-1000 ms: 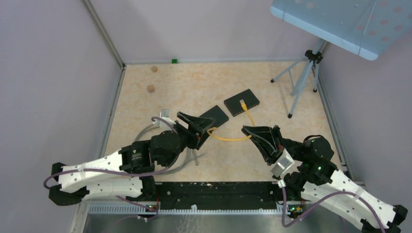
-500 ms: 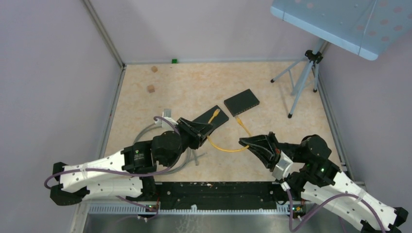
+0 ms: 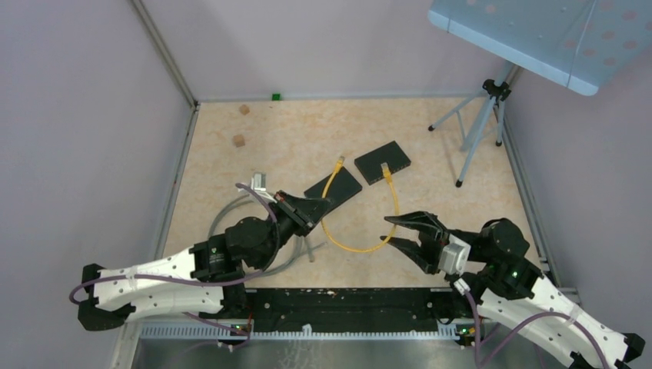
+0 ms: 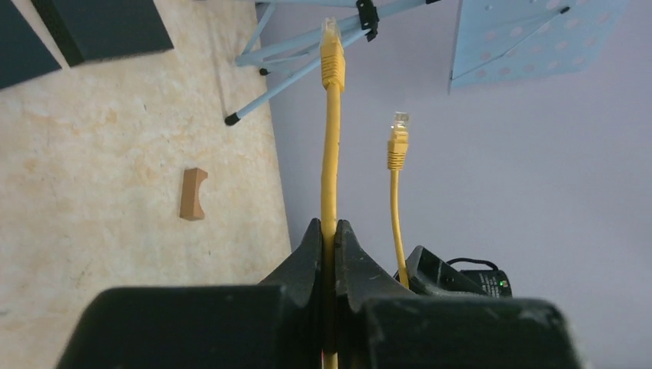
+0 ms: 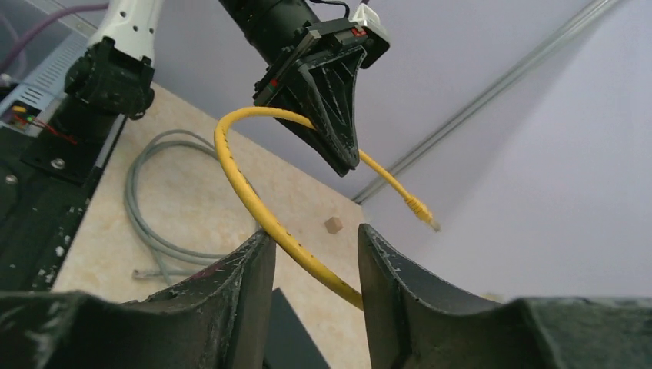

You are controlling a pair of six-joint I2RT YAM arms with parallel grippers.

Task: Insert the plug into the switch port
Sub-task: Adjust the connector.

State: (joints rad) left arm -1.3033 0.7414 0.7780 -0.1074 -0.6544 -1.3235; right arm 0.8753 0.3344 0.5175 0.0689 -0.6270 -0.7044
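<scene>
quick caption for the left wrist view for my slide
Left hand clamped on the yellow cable, one plug out ahead of the fingers, the other plug free beside it.

Locate the yellow cable (image 3: pixel 350 247): it forms a U-shaped loop with a clear-tipped plug at each end. The left plug (image 3: pixel 340 161) shows just beyond the near switch (image 3: pixel 346 184). The right plug (image 3: pixel 386 169) shows over the far switch (image 3: pixel 397 156). Neither plug is seated. Both switches are flat black boxes lying slightly apart on the desk (image 3: pixel 292 138). The left tool (image 3: pixel 319 206) clamps one cable leg.
</scene>
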